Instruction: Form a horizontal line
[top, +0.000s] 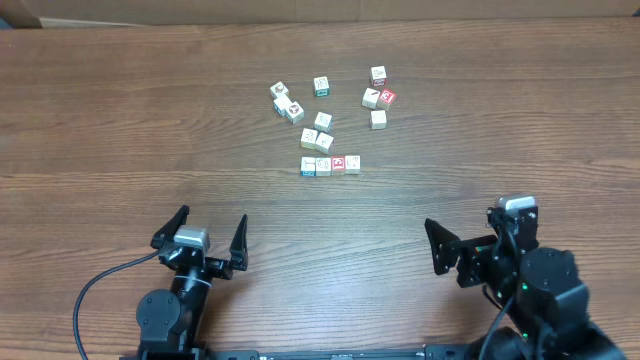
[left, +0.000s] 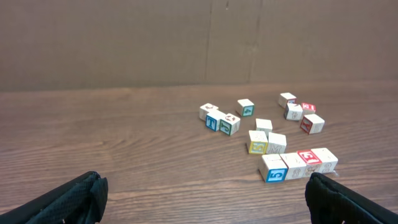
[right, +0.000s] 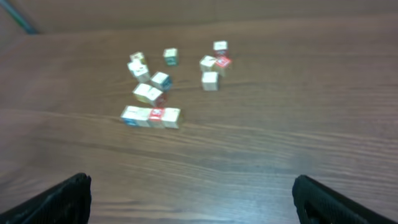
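Overhead: I see the row of four cubes near the middle of the tabletop, set edge to edge and running 9 to 3 o'clock. The 9 o'clock cube has blue print and the third one along is red. The loose cubes are scattered at 11 to 1 o'clock of the row, the nearest pair just beside it and not touching. The left end effector sits at 8 o'clock of the row, well apart, fingers spread wide with nothing between them. The right end effector is at 4 o'clock, also well apart, and I can't judge its spread from here.

Left wrist: the row is at 2 o'clock of the left end effector. The fingers are far apart at both bottom corners and hold nothing. The loose cubes lie beyond the row.

Right wrist: blurry. The row is at 11 o'clock of the right end effector, whose fingers are wide apart and empty. The loose cubes are farther off.
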